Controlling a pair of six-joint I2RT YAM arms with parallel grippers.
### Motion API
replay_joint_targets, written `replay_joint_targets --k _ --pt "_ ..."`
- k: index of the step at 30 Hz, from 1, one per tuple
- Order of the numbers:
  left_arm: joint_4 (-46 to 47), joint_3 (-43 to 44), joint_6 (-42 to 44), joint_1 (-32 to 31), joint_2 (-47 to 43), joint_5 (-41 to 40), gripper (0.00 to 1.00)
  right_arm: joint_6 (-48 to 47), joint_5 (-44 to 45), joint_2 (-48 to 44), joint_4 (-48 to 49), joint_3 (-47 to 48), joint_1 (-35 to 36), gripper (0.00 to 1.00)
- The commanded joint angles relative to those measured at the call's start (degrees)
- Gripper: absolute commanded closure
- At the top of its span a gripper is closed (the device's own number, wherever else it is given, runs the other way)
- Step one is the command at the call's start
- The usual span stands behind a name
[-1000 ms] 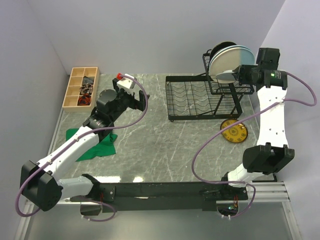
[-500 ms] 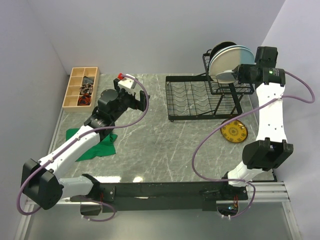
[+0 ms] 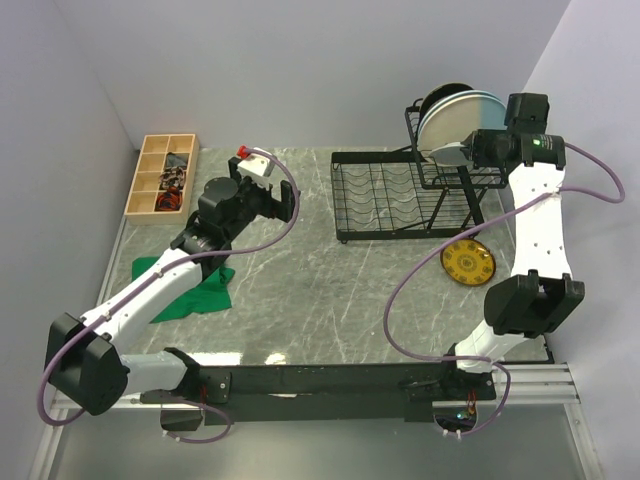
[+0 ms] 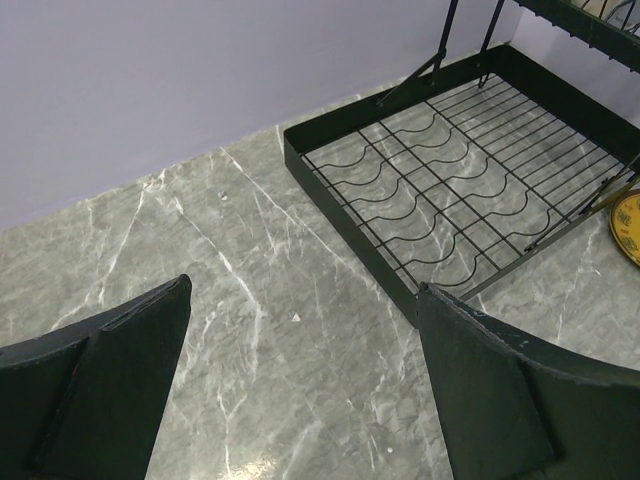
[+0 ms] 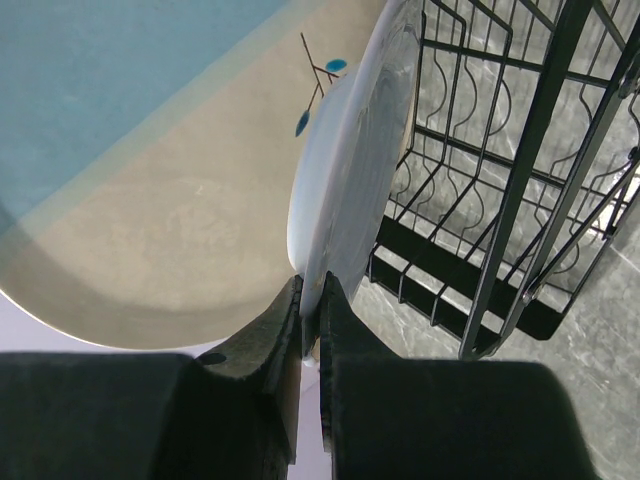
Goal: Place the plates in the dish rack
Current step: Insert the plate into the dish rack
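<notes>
- The dish rack [image 3: 385, 195] stands at the far right of the marble table [image 3: 310, 290]. It has a flat slotted lower tray and, at its right end, a raised upper basket [image 3: 460, 172].
- The right gripper [image 3: 470, 150] is up at the front of that upper basket, clenched on the rim of a small pale plate [image 3: 452, 153].
- In the right wrist view the two fingers [image 5: 270, 330] pinch the plate's edge [image 5: 350, 190] between them, and the plate stands upright. Whether its lower rim sits in a slot of the rack, I cannot tell.
- Just behind the held plate, in the rack's upper basket, a large cream-and-blue plate [image 3: 462, 115] stands on edge. It fills the left of the right wrist view [image 5: 150, 200].
- A black plate [image 3: 447, 93] stands on edge behind that one, at the back of the same basket.
- A yellow patterned plate [image 3: 467, 262] lies flat on the table, just in front of the rack's right end and apart from it.
- The left gripper [image 3: 272, 195] hangs over the table to the left of the rack. Its jaws are spread wide and grasp nothing.
- In the left wrist view [image 4: 305, 290] it looks toward the near left corner of the rack's lower tray [image 4: 440, 210].
- A green cloth [image 3: 200, 287] lies well to the left of the rack, under the left arm.
- A wooden compartment box [image 3: 165, 175] sits farther left of the rack, against the wall.
</notes>
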Motion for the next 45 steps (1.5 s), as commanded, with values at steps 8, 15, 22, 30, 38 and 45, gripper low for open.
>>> replay_joint_targets --k 8,15,22,30,38,45 --pt "1.7 3.1 -0.7 0.4 0.7 0.0 0.01 -2.4 0.9 1.2 4.3 5.1 0.4 1.0" --pt "2.0 3.4 -0.9 0.4 1.1 0.0 0.0 -4.8 0.7 0.4 4.5 5.9 0.7 1.0" --pt "2.0 3.6 -0.6 0.5 1.5 0.1 0.0 -6.4 0.1 1.1 5.4 5.1 0.8 1.0" --pt "2.2 2.4 -1.6 0.6 0.6 0.1 0.01 -8.1 -0.3 2.9 6.4 6.1 0.9 1.0" --pt "2.1 2.9 -1.3 0.6 1.0 -1.4 0.0 -7.3 0.2 2.9 6.4 4.9 0.7 0.96" --pt "2.0 3.3 -1.3 0.7 1.5 -1.1 0.01 -7.8 -0.5 2.6 7.6 3.5 0.7 0.63"
